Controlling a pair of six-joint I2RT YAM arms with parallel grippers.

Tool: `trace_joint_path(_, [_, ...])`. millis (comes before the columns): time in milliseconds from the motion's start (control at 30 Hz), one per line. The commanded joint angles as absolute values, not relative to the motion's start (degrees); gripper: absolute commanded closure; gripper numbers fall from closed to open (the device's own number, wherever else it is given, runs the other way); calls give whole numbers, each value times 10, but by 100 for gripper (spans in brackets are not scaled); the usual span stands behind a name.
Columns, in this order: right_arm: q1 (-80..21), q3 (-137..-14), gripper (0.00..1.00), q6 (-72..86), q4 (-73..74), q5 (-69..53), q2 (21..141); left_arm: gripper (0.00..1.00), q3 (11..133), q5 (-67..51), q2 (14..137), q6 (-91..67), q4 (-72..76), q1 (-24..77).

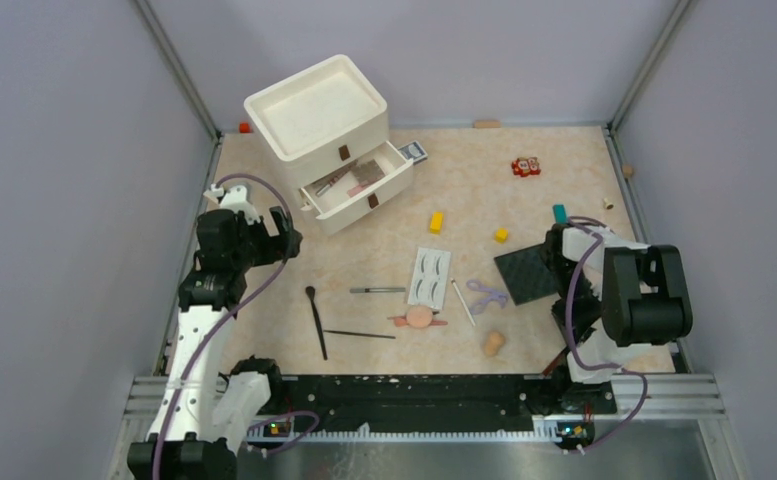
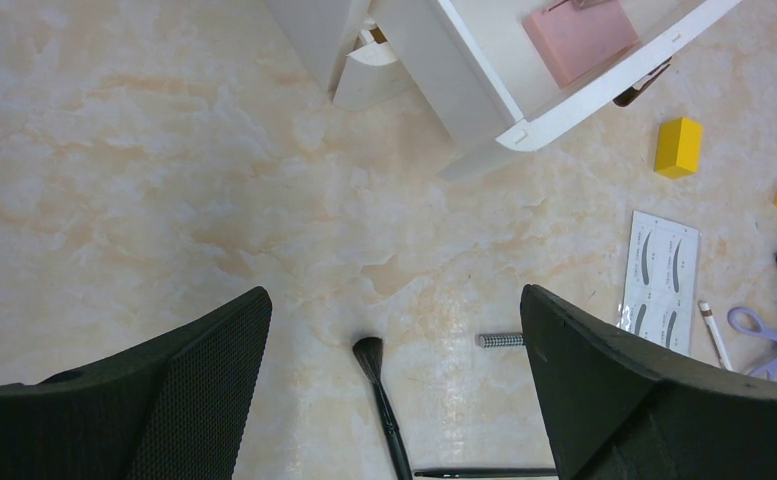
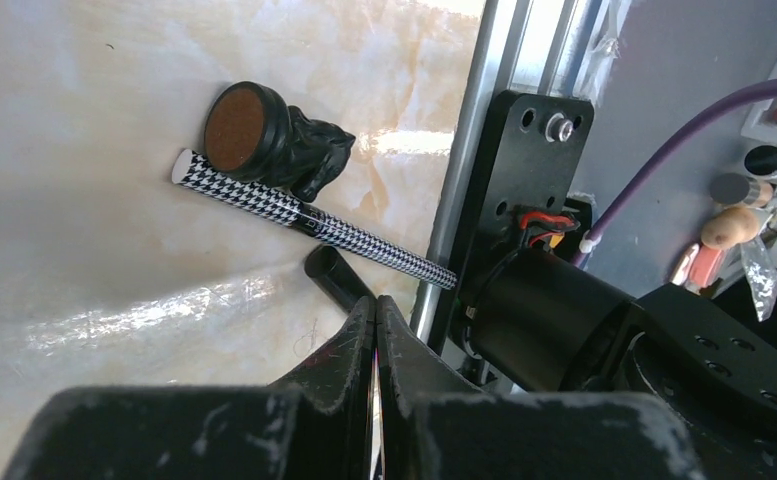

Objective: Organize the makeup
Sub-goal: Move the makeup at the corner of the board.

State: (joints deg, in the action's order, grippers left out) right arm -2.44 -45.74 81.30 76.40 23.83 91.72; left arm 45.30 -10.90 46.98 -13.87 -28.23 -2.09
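My left gripper (image 2: 394,300) is open and empty, above the table left of the open drawer (image 1: 359,188); it also shows in the top view (image 1: 267,237). A pink compact (image 2: 580,25) lies in the drawer. A black brush (image 1: 316,322), a thin brush (image 1: 359,334), a pencil (image 1: 377,290), a white eyelash card (image 1: 429,276), a white pencil (image 1: 462,302), a purple curler (image 1: 486,295), a peach puff (image 1: 419,317) and a sponge (image 1: 493,343) lie on the table. My right gripper (image 3: 375,305) is shut and empty, low by the near right corner, near a houndstooth pencil (image 3: 304,215).
A white drawer unit (image 1: 314,120) stands at the back left. Yellow blocks (image 1: 436,221) (image 1: 501,235), a teal block (image 1: 560,213) and a dark patterned card (image 1: 526,273) lie on the right. A red item (image 1: 525,167) sits at the back right. A black round-topped item (image 3: 264,130) touches the houndstooth pencil.
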Motion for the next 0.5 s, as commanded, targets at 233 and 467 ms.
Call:
trace_joint_path(233, [-22, -464, 100, 828, 792, 244, 947, 1, 459, -96, 479, -147, -268, -4])
trace_joint_path(467, [-25, -459, 100, 749, 754, 214, 936, 1, 459, -92, 482, -149, -270, -3])
